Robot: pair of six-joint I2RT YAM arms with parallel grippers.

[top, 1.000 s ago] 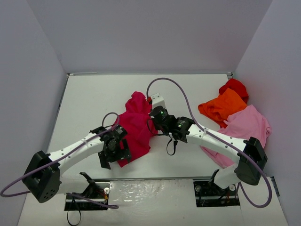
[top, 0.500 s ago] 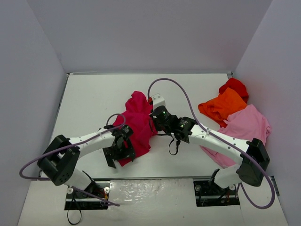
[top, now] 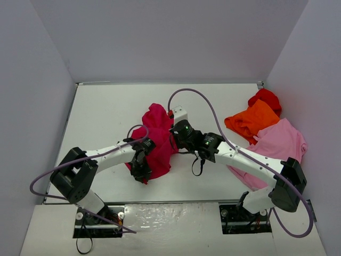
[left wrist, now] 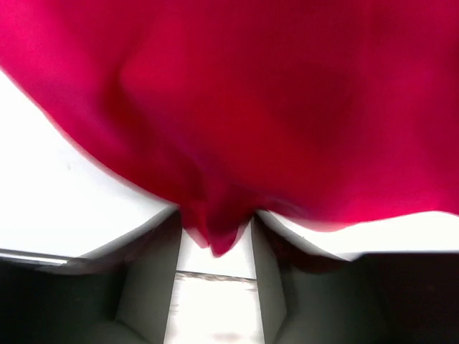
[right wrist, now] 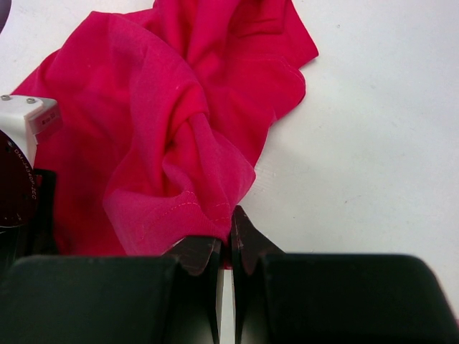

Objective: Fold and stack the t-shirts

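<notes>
Your left hand (left wrist: 215, 247) pinches the near edge of the red shirt (top: 157, 136) and your right hand (right wrist: 224, 247) is shut tight on its right side, so you can pull it flat in the middle of the worktop (top: 106, 117) for folding.

We record that the left arm (top: 106, 156) has swung inward. Its elbow, formerly low at the near left corner of the table (top: 106, 106), now stands nearer the middle.

The left gripper (top: 141, 169) has travelled right, further onto the near left edge of the raspberry-red t-shirt (top: 159, 136). Its jaws, wide apart a second ago, have closed on a fold of that cloth. The wrist view shows the fold pinched between the fingers (left wrist: 154, 265).

The shirt's near corner has drawn in slightly. The right arm's elbow (top: 290, 184) has shifted a little to the right.
</notes>
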